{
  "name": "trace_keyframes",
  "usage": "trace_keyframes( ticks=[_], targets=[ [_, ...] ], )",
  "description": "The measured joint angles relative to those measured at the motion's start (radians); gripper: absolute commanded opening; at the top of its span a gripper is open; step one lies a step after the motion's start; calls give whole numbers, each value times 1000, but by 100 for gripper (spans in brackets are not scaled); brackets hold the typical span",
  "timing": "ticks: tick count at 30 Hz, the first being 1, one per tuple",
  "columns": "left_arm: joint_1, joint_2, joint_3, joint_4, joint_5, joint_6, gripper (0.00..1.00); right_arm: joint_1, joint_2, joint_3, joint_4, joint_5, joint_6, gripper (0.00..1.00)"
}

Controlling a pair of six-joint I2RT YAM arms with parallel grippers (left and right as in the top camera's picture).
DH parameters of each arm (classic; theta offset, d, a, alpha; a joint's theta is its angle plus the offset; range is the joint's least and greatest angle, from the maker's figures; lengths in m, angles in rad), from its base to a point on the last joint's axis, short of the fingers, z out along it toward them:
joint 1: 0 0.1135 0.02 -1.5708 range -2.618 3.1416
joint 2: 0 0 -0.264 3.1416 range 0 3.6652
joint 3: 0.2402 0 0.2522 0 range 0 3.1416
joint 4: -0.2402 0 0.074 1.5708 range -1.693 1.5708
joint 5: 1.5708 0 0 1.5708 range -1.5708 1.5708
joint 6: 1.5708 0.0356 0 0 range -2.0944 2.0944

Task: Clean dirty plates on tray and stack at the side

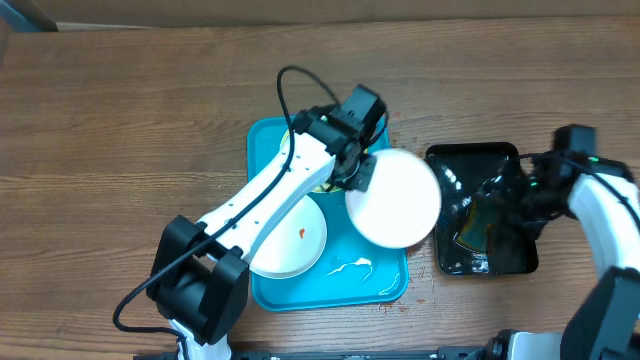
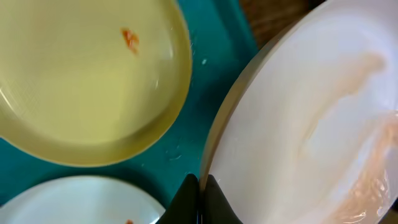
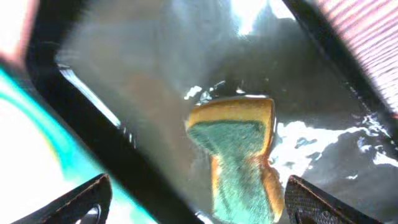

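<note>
My left gripper (image 1: 358,172) is shut on the rim of a white plate (image 1: 395,198), which hangs tilted over the right edge of the turquoise tray (image 1: 262,145). In the left wrist view the black fingers (image 2: 189,199) pinch that plate (image 2: 311,124), whose face carries a pale orange smear. On the tray lie a yellow-green plate (image 2: 87,74) with an orange speck and another white plate (image 1: 290,240), also specked. My right gripper (image 3: 199,202) stands open over the black tray (image 1: 470,160), with the sponge (image 3: 239,155) lying loose between its fingers.
The black tray holds shallow water around the yellow-and-green sponge (image 1: 480,225). White smears mark the turquoise tray's front right corner (image 1: 352,266). Bare wooden table (image 1: 120,120) extends to the left and at the back. My left arm crosses the tray diagonally.
</note>
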Motion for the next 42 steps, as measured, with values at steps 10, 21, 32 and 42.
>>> trace_keyframes(
  ticks=[10, 21, 32, 42],
  targets=[
    [-127, 0, 126, 179, -193, -14, 4, -51, -37, 10, -80, -44, -51, 91],
    [-295, 23, 127, 461, -629, 80, 4, -51, -37, 10, -108, -10, -64, 91],
    [-369, 106, 127, 501, -814, 232, 4, -146, -37, 23, -150, 41, -70, 94],
    [-403, 106, 127, 654, -900, 397, 4, -470, -37, 79, -159, -171, -69, 96]
  ],
)
